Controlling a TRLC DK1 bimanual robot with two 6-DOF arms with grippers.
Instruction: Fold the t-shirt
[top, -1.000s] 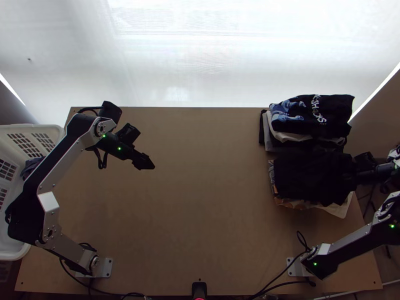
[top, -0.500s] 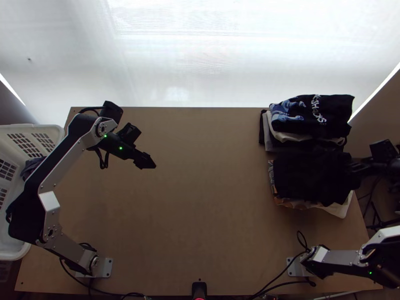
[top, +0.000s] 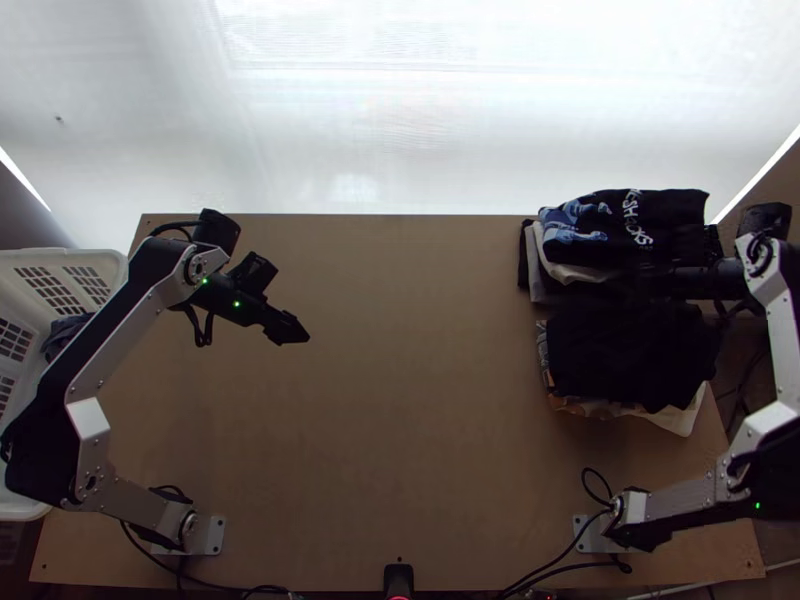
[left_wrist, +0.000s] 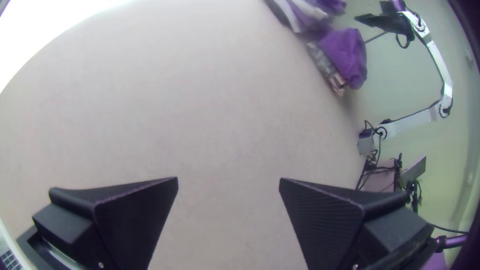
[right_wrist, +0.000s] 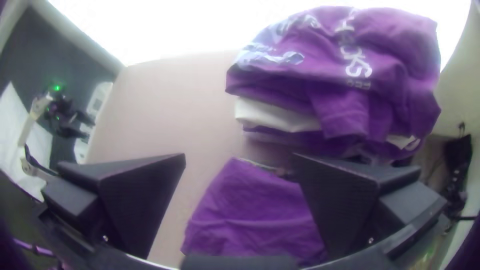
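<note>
A broad, pale white sheet (top: 400, 120) stretched beyond the far edge of the light-brown wooden table (top: 400, 380). A white plastic basket with slotted walls (top: 112, 268) stood at the table's left edge, and a small black device with a red glow (top: 398, 578) sat midway along the near edge.

A brightly lit white backdrop (top: 400, 120) spreads beyond the wooden table (top: 400, 420).
</note>
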